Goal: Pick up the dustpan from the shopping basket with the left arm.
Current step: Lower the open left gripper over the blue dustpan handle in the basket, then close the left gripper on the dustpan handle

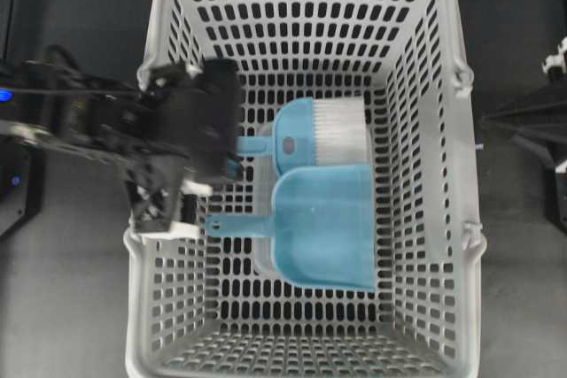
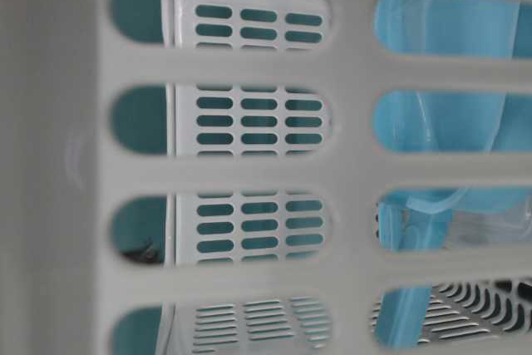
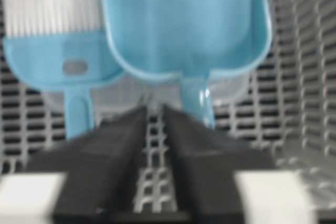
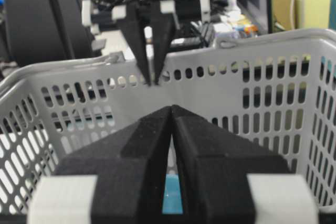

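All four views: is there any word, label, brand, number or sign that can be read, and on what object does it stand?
None can be read.
Dustpan: plain, no print visible.
Brush: no print visible.
Basket: no label visible.
Left gripper: no marking visible.
Clutter behind the basket in the right wrist view: too blurred and small to tell whether it bears text.

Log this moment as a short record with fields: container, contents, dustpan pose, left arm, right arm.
container: shopping basket, grey, slotted walls
contents: dustpan and hand brush, side by side on the floor, whether touching is unclear
dustpan pose: flat, handle toward the left wall
left arm: left gripper over the left rim, jaws slightly apart, holding nothing, just short of the dustpan handle
right arm: right gripper outside the basket, jaws closed, empty
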Action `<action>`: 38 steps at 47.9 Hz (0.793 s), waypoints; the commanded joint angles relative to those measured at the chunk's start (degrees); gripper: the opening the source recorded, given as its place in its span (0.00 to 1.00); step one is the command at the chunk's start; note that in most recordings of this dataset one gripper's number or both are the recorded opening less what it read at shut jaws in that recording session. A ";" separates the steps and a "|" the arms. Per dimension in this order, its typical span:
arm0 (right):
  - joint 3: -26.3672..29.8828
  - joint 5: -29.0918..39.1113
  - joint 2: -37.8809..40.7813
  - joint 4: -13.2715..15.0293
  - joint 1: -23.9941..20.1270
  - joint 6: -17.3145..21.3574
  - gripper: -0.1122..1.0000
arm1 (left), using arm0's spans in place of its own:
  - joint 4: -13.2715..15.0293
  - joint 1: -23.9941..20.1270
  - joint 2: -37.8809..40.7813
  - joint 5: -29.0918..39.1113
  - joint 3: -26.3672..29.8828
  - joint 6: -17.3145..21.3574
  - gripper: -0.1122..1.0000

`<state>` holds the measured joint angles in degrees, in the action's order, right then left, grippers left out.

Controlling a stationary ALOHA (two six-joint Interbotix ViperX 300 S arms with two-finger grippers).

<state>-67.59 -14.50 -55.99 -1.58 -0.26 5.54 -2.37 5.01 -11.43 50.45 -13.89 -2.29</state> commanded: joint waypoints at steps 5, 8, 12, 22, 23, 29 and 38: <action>0.70 -0.26 0.26 -0.26 -0.26 0.09 0.09 | -0.18 0.44 5.10 4.31 5.89 0.44 0.60; 0.62 -0.26 0.26 -0.26 -0.26 0.09 0.09 | -0.18 0.70 6.94 5.01 6.06 0.26 0.75; 0.62 -0.26 0.26 -0.26 -0.35 0.09 0.09 | -0.09 1.23 9.49 5.45 5.98 0.35 0.89; 0.53 -0.26 0.26 -0.26 -0.35 0.09 0.09 | -0.18 2.46 14.33 5.54 5.80 -0.35 0.89; 0.53 -0.35 0.26 -0.26 -0.44 0.09 0.09 | -0.18 2.55 14.68 5.45 5.71 -0.44 0.89; 0.44 -0.26 0.26 -0.26 -0.44 0.09 0.09 | -0.18 3.08 16.26 5.54 5.27 -0.53 0.89; 0.35 -0.18 0.26 -0.26 -0.44 0.09 0.09 | -0.18 4.22 17.67 5.36 3.52 -0.35 0.89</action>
<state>-67.68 -14.50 -55.99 -1.67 -0.53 5.54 -2.37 8.70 6.33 56.07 -10.20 -2.90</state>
